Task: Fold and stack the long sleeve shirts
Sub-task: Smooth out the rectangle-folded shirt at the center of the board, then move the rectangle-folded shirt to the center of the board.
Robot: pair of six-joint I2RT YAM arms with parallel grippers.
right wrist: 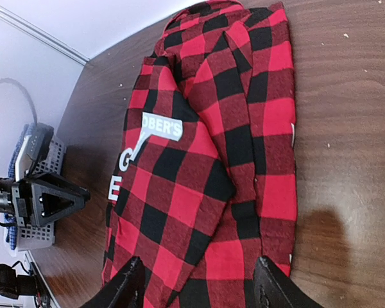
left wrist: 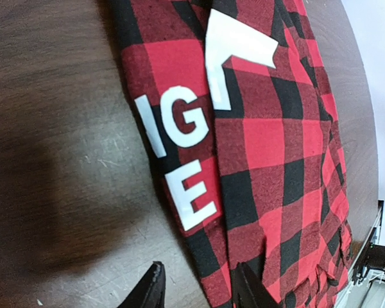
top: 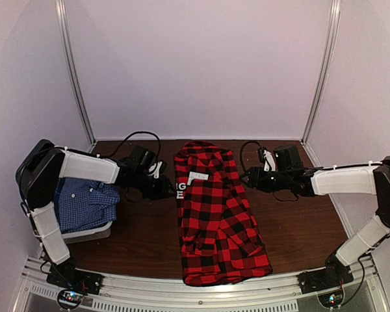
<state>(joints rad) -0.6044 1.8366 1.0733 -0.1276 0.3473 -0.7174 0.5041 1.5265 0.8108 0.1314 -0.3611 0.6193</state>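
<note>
The red-and-black plaid shirt (top: 216, 214) lies folded into a long strip down the middle of the table, collar at the far end, with a white label (top: 199, 176) and white letters. My left gripper (top: 169, 189) hovers open and empty at its left edge, by the letters (left wrist: 179, 151). My right gripper (top: 248, 177) hovers open and empty at its right edge, above the cloth (right wrist: 205, 160). The blue-and-white check shirt (top: 84, 203) lies bunched in the basket at the left.
The pale grey basket (top: 84, 233) stands at the left under my left arm; it also shows in the right wrist view (right wrist: 35, 192). Black cables and small black devices (top: 283, 156) are parts of my arms. The near edge is a metal rail (top: 195, 296).
</note>
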